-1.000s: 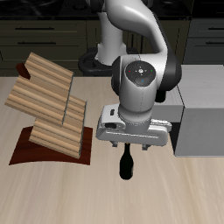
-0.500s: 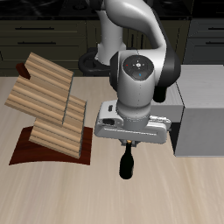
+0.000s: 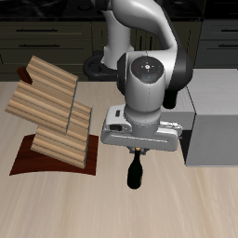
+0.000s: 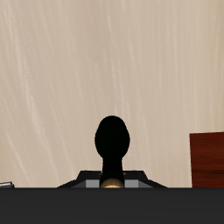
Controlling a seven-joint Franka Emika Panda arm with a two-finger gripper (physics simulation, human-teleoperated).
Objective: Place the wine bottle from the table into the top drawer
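Note:
The wine bottle [image 3: 135,173] is slim and near-black and stands upright on the beige table [image 3: 56,204], well back from its front edge. My gripper [image 3: 136,152] is straight above it, at its neck, with the fingers mostly hidden under the hand. In the wrist view the bottle [image 4: 112,142] is a black shape whose tan cap sits in my gripper [image 4: 111,182], with the grey finger parts close on both sides. The grey cabinet [image 3: 216,130] stands beside the arm. Its top drawer cannot be made out. A second dark bottle is partly in view behind the arm.
A slatted wooden rack [image 3: 51,107] on a dark brown base [image 3: 28,160] stands on the other side of the bottle from the cabinet. A corner of that base [image 4: 208,157] shows in the wrist view. Dark kitchen cabinets line the back.
The hand has turned and shifted slightly over the bottle since a second ago. The bottle has barely moved. The hand and the bottle have shifted slightly over the last half second.

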